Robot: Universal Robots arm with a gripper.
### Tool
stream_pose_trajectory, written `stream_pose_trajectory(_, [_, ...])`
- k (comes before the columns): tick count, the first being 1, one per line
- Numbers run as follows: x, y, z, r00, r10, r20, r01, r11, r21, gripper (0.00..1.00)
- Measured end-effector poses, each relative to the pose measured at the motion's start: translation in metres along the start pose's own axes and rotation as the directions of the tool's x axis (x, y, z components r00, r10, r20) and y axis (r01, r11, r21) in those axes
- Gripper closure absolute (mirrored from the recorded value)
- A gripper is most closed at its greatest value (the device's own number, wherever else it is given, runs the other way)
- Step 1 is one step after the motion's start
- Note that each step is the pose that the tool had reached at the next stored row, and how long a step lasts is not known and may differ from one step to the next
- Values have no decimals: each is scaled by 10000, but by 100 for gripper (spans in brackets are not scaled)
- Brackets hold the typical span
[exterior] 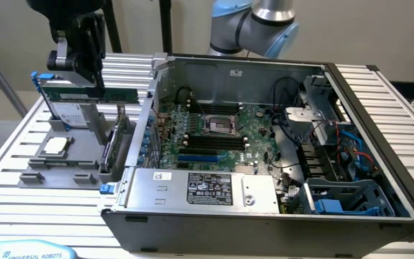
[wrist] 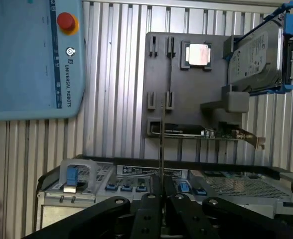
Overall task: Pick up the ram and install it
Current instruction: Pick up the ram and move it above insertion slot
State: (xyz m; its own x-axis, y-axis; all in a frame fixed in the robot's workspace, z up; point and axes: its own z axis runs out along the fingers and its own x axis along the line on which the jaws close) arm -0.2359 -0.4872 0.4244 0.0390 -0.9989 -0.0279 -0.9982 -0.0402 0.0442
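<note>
Plainly, we are partway through. The open computer case (exterior: 228, 232) takes up the exterior view's right of the slatted worktop (exterior: 41, 210). Its motherboard (exterior: 257, 127) is bare to us, and the black memory slots (exterior: 211, 141) on it look empty. Near the worktop's edge on the exterior view's left stands the grey parts holder (exterior: 56, 178). Above it hangs the gripper (exterior: 92, 86), fingers closed narrow on the ram (exterior: 121, 95), which is clear of the holder and outside the case. We judge the pick-up done and the seating not yet begun.
</note>
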Motion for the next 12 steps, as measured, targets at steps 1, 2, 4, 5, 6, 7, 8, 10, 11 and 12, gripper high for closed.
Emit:
stream_pose_trajectory(1, [2, -49, -2, 10000, -1, 9, 1, 10000, 1, 87])
stream_pose_trajectory(2, [3, -95, -4, 10000, -2, 14, 2, 10000, 0, 87])
stream_pose_trajectory(4, [4, -184, -8, 10000, -1, 18, 1, 10000, 1, 87])
stream_pose_trajectory(5, [4, -229, -10, 10000, -1, 19, 1, 10000, 0, 87])
stream_pose_trajectory(6, [4, -274, -12, 10000, -2, 19, 2, 10000, 0, 87])
stream_pose_trajectory(7, [2, -319, -14, 10000, -1, 20, 1, 10000, 0, 87])
stream_pose_trajectory(8, [0, -364, -15, 10000, -1, 20, 1, 10000, 1, 87])
stream_pose_trajectory(10, [-7, -456, -19, 10000, -1, 20, 1, 10000, 0, 87])
stream_pose_trajectory(11, [-11, -504, -20, 10000, -1, 19, 1, 10000, 0, 87])
stream_pose_trajectory(12, [-16, -549, -20, 10000, -1, 20, 1, 10000, 0, 87])
